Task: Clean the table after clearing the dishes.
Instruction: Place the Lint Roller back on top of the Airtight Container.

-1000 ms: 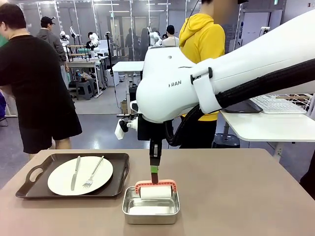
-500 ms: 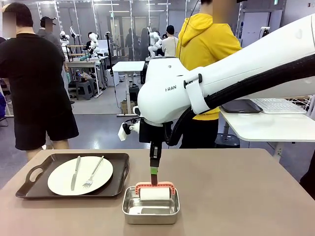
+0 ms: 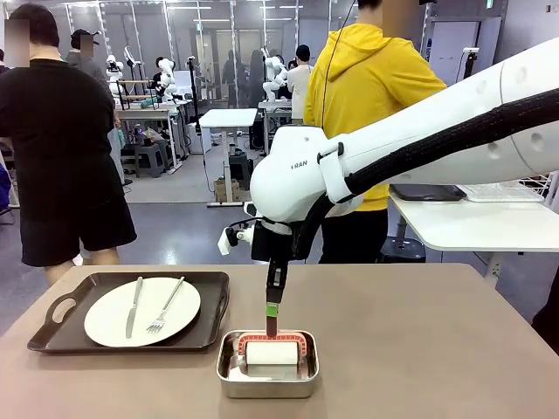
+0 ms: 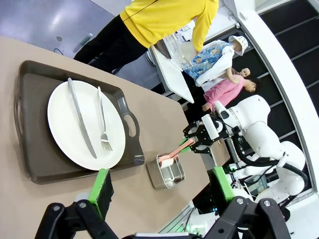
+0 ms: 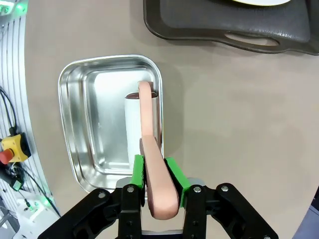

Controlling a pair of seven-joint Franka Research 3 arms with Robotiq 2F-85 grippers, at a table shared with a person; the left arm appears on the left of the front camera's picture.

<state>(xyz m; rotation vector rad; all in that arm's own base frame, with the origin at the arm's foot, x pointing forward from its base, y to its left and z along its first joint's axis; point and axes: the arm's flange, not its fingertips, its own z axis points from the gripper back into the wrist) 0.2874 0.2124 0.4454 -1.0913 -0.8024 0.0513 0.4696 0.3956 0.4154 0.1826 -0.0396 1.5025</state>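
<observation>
Right hand (image 5: 158, 170) is clamped on the smooth salmon-pink handle (image 5: 148, 124) of a roller (image 3: 272, 353), whose white cylinder sits down inside a shiny little rectangular steel pan (image 3: 266, 386) with rounded corners. Left hand (image 4: 160, 188) hangs above the bench (image 3: 419, 349) with its green-padded fingers spread wide, holding nothing. The bench top is plain matte taupe. On its left side there's a round white plate (image 3: 105, 325) with a steel knife (image 3: 134, 307) and fork (image 3: 164, 307) on it, on a dark brown tray (image 3: 215, 307) with cut-out handles, just beside the pan.

Bright, even light from ceiling strips (image 3: 188, 7), shadows soft. The pan (image 5: 94, 124) glints mildly; wrist views bend at their edges.
</observation>
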